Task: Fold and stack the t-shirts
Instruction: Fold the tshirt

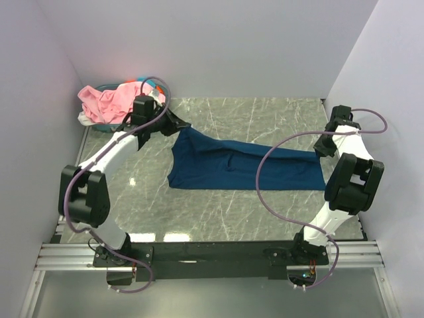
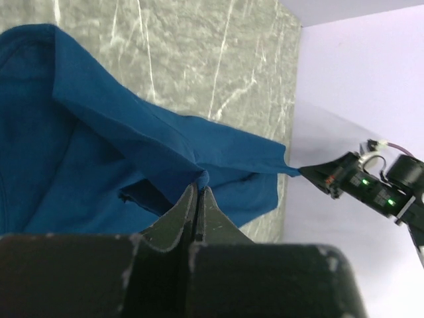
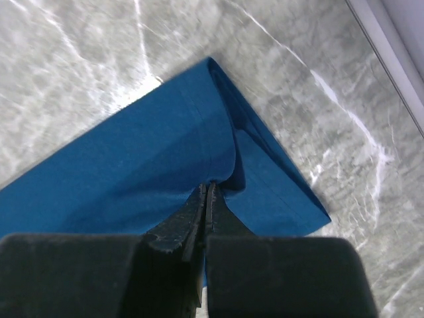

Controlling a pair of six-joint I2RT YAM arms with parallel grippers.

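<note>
A dark navy blue t-shirt [image 1: 232, 165] lies stretched across the marble table between my two grippers. My left gripper [image 1: 179, 125] is shut on the shirt's far left corner; in the left wrist view its fingertips [image 2: 199, 189] pinch a fold of the blue cloth [image 2: 99, 132]. My right gripper [image 1: 322, 150] is shut on the shirt's right end; in the right wrist view the tips [image 3: 207, 187] clamp a pleat of the cloth [image 3: 132, 165]. A light pink t-shirt [image 1: 106, 101] is heaped at the back left corner. No print shows on the navy shirt.
The pink heap sits in a teal basket [image 1: 152, 82] against the back left walls, with a bit of pale cloth [image 1: 85, 119] under it. Lavender walls close the table on three sides. My right arm [image 2: 371, 189] shows by the wall in the left wrist view.
</note>
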